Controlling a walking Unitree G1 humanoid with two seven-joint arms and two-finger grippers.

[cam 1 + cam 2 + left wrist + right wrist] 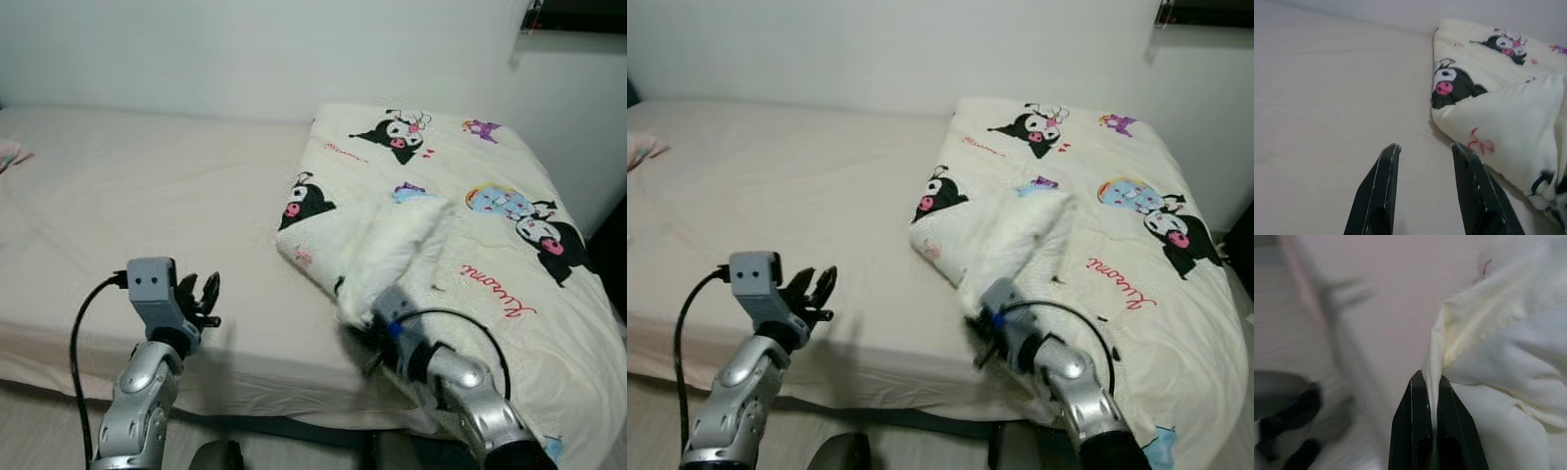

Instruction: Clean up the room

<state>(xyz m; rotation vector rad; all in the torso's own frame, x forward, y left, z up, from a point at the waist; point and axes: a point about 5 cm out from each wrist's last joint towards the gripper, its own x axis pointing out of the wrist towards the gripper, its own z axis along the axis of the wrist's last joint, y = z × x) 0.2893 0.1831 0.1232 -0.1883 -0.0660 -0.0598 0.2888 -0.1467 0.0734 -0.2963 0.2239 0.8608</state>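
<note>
The right gripper (1431,382) pinches the cartoon blanket (460,245) edge, so pull slowly toward 9 o'clock while the left gripper (1422,149) waits open.

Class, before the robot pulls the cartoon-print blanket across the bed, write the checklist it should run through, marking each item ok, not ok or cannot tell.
1. Right claw shut on an edge of the cream cartoon-print blanket: ok; the wrist view shows fabric pinched between the fingers.
2. Grip deep enough to survive a pull: cannot tell; a thin fold sits between the fingertips.
3. Left claw open and free: ok; nothing between its fingers.
4. Left claw apart from the blanket: ok; it hovers over the beige bed sheet.
5. Sheet ahead of the blanket bare: ok in the part seen.
6. Blanket's far-side overhang free of snags: cannot tell.
</note>
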